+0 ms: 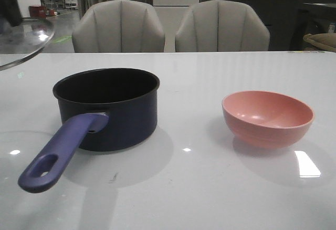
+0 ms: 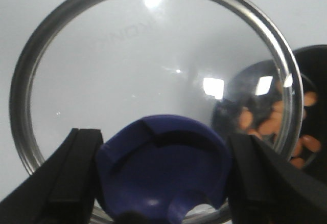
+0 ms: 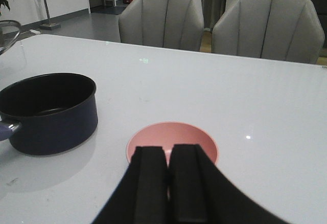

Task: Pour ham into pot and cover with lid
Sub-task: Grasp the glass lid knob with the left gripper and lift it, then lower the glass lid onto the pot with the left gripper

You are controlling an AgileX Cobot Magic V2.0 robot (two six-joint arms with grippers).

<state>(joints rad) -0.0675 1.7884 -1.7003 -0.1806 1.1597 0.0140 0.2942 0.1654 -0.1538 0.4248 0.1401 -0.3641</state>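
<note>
Ham (image 2: 276,124) chunks sit inside the pot (image 1: 113,106), seen through the glass of the lid (image 2: 153,81), which is in the air up and left of the pot, not on it. Left end effector (image 2: 163,183) is clamped on the lid's blue knob (image 2: 163,168), fingers touching both sides. Right end effector (image 3: 168,183) has fingers pressed together, gripping nothing, on the near side of the pink bowl (image 1: 268,117) standing on the desk (image 1: 210,188) right of the pot.

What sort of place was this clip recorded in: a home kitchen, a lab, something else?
Probably an office or showroom-style space rather than a kitchen. The pot and pink bowl sit on a plain white table with two grey upholstered chairs behind it, and a barrier post and sign stand in the hall beyond.
</note>
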